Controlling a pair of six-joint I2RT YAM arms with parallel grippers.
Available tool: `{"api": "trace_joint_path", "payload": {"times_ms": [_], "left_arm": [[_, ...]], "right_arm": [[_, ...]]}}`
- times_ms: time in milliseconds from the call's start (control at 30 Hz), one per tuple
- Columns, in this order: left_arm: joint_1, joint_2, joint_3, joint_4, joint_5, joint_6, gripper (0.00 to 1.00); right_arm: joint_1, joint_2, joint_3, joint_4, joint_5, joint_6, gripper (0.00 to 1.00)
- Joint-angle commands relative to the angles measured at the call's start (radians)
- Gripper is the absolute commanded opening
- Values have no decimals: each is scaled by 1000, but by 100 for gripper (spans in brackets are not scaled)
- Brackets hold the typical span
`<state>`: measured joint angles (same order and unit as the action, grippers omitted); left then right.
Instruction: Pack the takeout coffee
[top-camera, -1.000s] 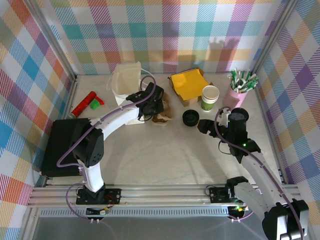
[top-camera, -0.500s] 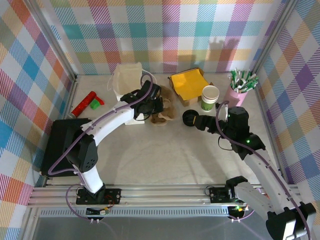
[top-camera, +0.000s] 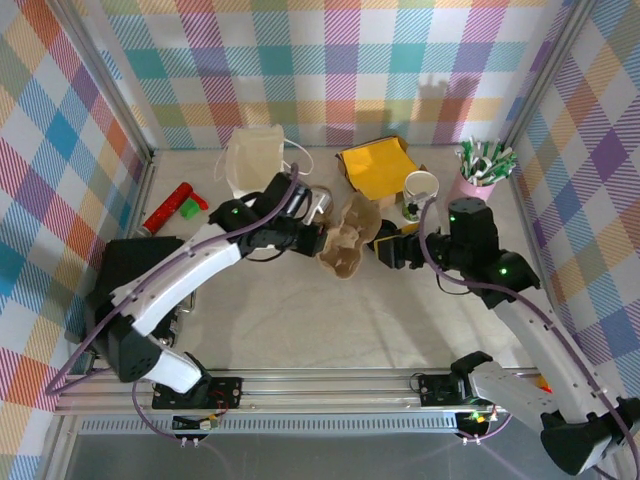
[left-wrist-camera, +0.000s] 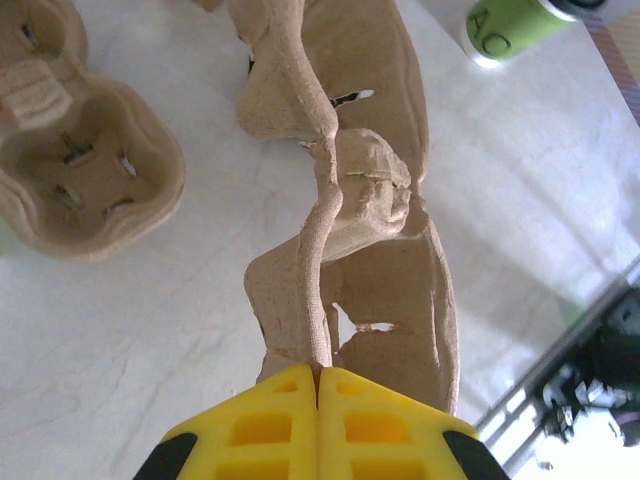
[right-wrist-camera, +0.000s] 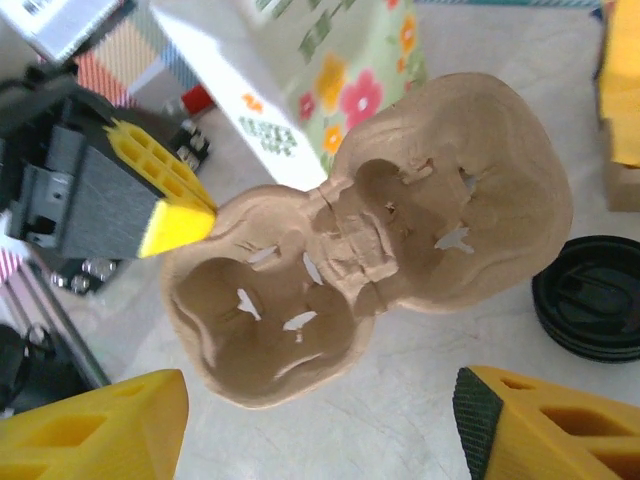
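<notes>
The takeout coffee cup, white above and green below, stands open at the back right. Its black lid lies flat on the table. My left gripper is shut on the rim of a brown pulp cup carrier, its yellow fingertips pinching the carrier's edge and holding it tilted off the table. My right gripper is open just right of the carrier, its fingers parted towards it, the lid just to the right.
A second pulp carrier lies nearby. A flowered white bag stands at the back, a yellow box beside the cup, a pink cup of green-white sticks at far right. A red item and a black tray sit on the left.
My left gripper has carried the pulp carrier rightward and nearer, lifting it on edge. My right gripper has moved left toward the lid and carrier, its jaws narrowing slightly.
</notes>
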<state>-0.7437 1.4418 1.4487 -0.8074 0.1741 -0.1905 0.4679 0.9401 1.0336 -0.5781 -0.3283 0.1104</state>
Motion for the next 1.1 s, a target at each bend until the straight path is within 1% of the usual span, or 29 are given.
{"api": "trace_joint_path", "payload": {"times_ms": [0, 167, 333, 533, 700, 833, 967, 1067], "left_arm": [[1, -89, -60, -44, 67, 87, 0], [1, -155, -100, -55, 103, 116, 0], [3, -183, -114, -64, 115, 123, 0], [2, -207, -125, -51, 129, 122, 0], [2, -215, -127, -42, 134, 115, 0], [2, -215, -127, -34, 130, 108, 0], [2, -215, -130, -29, 123, 99, 0], [2, -212, -129, -23, 125, 93, 0]], "right_arm": [[78, 50, 62, -83, 58, -107, 72], [235, 144, 108, -93, 204, -135, 75], [331, 247, 145, -82, 320, -147, 78], [368, 323, 179, -67, 398, -126, 79], [380, 346, 163, -36, 411, -116, 79], [388, 350, 151, -17, 407, -102, 74], [390, 336, 134, 0, 398, -94, 65], [391, 323, 115, 20, 384, -91, 64]]}}
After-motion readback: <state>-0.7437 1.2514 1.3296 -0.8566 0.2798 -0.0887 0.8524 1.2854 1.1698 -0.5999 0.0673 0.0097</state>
